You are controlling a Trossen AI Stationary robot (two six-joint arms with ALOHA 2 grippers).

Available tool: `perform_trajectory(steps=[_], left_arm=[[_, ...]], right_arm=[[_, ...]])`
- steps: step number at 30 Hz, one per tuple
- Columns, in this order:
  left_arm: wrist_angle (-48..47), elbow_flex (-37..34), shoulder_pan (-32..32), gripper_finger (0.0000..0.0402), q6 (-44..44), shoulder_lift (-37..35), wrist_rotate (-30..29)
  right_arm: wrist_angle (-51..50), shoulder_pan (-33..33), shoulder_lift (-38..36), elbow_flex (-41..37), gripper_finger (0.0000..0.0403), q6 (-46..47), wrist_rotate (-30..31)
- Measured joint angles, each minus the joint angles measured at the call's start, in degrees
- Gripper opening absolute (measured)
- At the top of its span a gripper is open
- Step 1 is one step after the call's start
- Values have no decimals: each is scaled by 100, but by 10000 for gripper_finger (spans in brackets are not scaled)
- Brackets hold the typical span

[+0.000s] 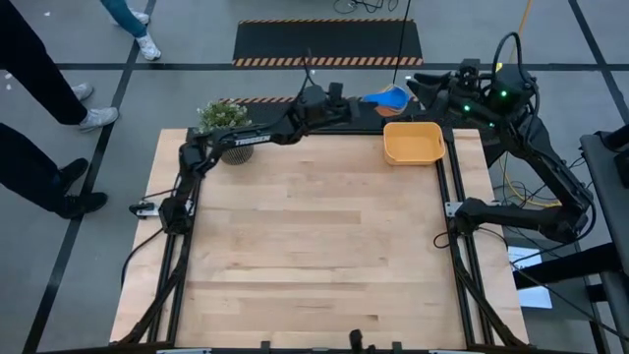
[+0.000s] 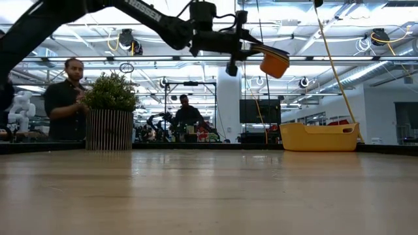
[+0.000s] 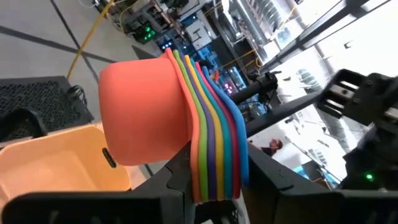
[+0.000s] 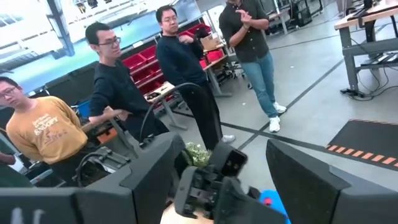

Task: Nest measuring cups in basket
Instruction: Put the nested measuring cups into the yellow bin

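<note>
While nothing yet lies inside it, as far as the high and left wrist views reveal, the basket [image 1: 413, 144] sits at the far right corner of the table [image 1: 314, 246], well apart from the potted plant [image 1: 225, 126] at the far left. Above and just beyond the table's far edge, near the basket's far left corner: the left gripper [image 1: 378, 101], reached across from its own side, jaws clamped on the handles of the measuring cups [image 3: 180, 118]. Already nested into one stack, those cups, orange bowl outermost, with yellow, green, purple and blue rims fanned behind it in the left wrist view; exact count not readable. Held aloft and tilted in the low view, clearly higher than the basket rim and a little short of it sideways. Beyond the basket's far edge, just off the table: the right gripper [image 4: 214, 180], jaws standing apart around nothing, waiting. Judged from this: nesting done, delivery not. Left to do: carry the stack over the basket, lower it inside, let go, pull clear. People standing in the room behind, none touching the table.
</note>
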Motion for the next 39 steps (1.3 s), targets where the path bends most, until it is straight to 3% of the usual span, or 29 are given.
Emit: perform_trajectory(steps=[7, 11, 18, 28, 39], left_arm=[[-61, 850, -174, 92, -6, 613, -70], [-112, 1169, -346, 92, -20, 860, -596], [-571, 1190, -592, 92, 65, 907, -1917], [-703, 1190, -911, 92, 13, 906, -2775], [-137, 1191, -1172, 92, -821, 1141, -3468]], right_arm=[[-81, 0, -34, 0, 249, -105, -27], [-81, 0, -93, -2, 249, -177, -52], [-81, 2, -380, -2, 249, -385, -478], [-275, 2, -618, -2, 249, -803, -467], [-1592, -1, -281, -4, 249, 231, -299]])
